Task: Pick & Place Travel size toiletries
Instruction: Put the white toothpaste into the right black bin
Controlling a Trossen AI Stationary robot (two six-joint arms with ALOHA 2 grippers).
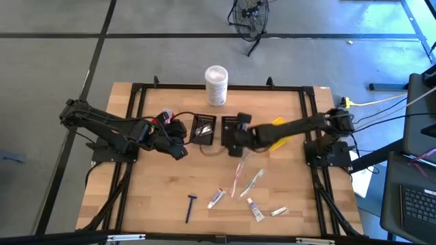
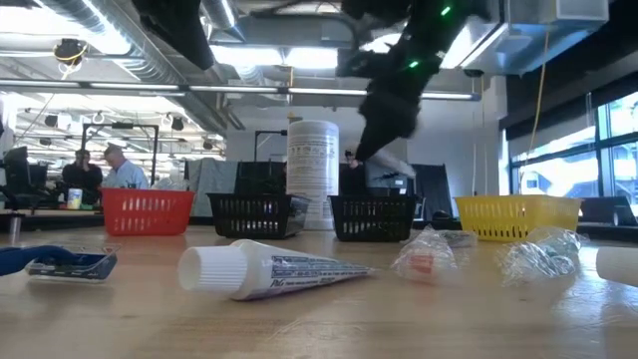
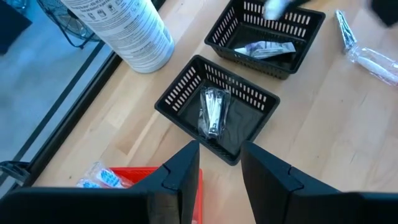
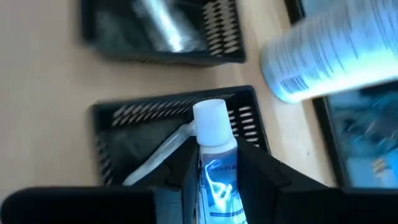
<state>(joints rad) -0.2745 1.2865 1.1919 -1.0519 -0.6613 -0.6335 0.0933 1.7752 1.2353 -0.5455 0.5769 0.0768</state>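
My right gripper (image 4: 214, 155) is shut on a small white tube with blue print and hovers over the right-hand black bin (image 1: 231, 126). My left gripper (image 3: 221, 163) is open and holds nothing. It hangs high up, to the left of the left-hand black bin (image 3: 186, 93), which contains a wrapped metallic item (image 3: 213, 112). More toiletries lie on the near part of the table: a dark blue razor (image 1: 191, 207), two white tubes (image 1: 216, 197) (image 1: 254, 209), two toothbrushes (image 1: 238, 178) (image 1: 252, 182) and a sachet (image 1: 279, 211). My right gripper pinches the tube's body (image 4: 217, 171) between its two fingers, just behind the white cap (image 4: 210, 121). The tube lies along the fingers, and its cap end sticks out past the fingertips. It is lifted clear above the black bin.
A tall white canister (image 1: 216, 83) stands at the far edge behind the bins. A red bin (image 2: 147, 211) sits left of the black bins and a yellow bin (image 2: 516, 216) right of them. The right-hand black bin contains a pale sachet (image 3: 264, 48).
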